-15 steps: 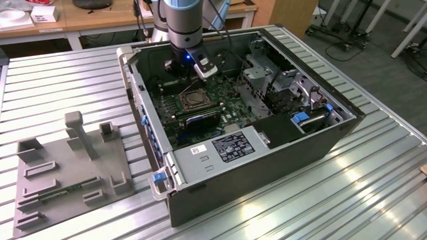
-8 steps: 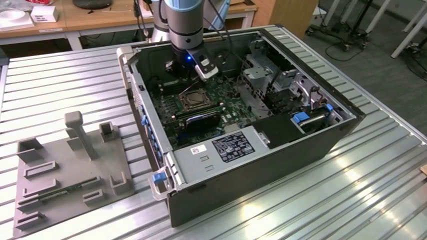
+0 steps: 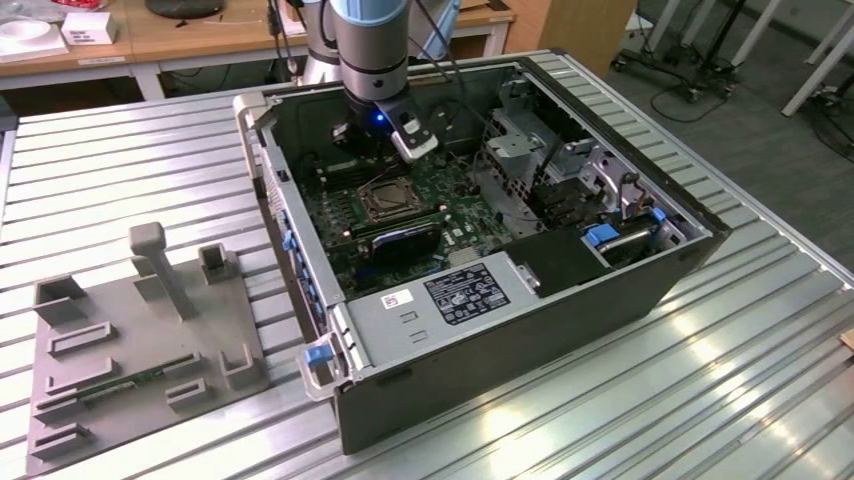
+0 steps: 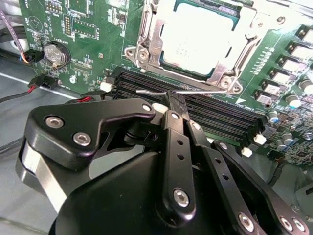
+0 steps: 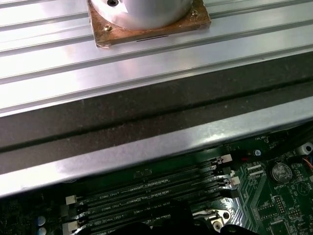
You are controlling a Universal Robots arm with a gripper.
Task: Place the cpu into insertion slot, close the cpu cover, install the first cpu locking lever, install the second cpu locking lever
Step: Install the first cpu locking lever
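Cpu (image 4: 195, 41) lies in the insertion slot (image 4: 138, 53) under the lowered cpu cover (image 4: 154, 34); the tool (image 4: 175, 98), fingers (image 4: 171, 108) pressed together, touches the locking lever (image 4: 146, 91), likely stiff, springy wire best pushed near its end.

Grey arm (image 3: 370, 45), seemingly a blue light (image 3: 379, 117), black tool (image 4: 175, 100), silver screws (image 4: 180, 197)

Legible text: "BATTERY" and "CPU1" on the board. Black label (image 3: 467, 293) and white sticker (image 3: 400, 300) on silver housing (image 3: 400, 335), lower centre, exterior view; print unreadable.
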